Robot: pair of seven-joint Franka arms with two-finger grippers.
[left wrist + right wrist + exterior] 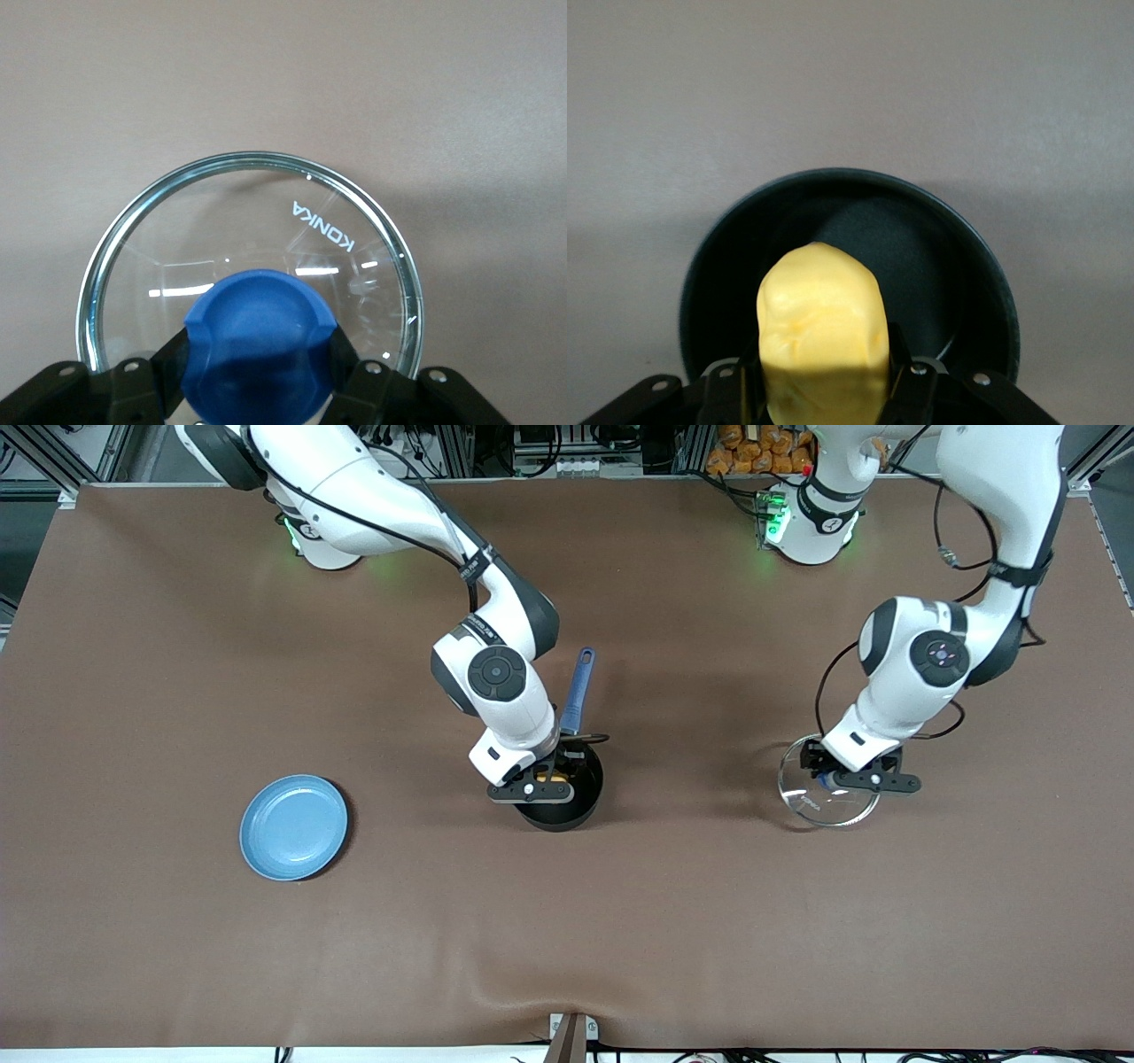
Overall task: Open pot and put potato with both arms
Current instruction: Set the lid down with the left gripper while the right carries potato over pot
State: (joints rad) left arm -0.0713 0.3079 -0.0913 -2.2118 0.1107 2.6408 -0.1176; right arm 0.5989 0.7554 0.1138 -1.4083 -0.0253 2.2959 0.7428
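Note:
The black pot (567,802) with its long blue handle (577,691) stands mid-table, lid off. My right gripper (547,779) is shut on the yellow potato (824,332) and holds it over the open pot (939,257). The potato shows as a yellow bit between the fingers in the front view (551,778). My left gripper (837,779) is shut on the blue knob (257,341) of the glass lid (345,239). The lid (811,802) is low over or on the table toward the left arm's end; I cannot tell which.
A flat blue plate (293,826) lies on the brown table toward the right arm's end, nearer the front camera than the pot. The table's front edge has a small bracket (571,1032) at its middle.

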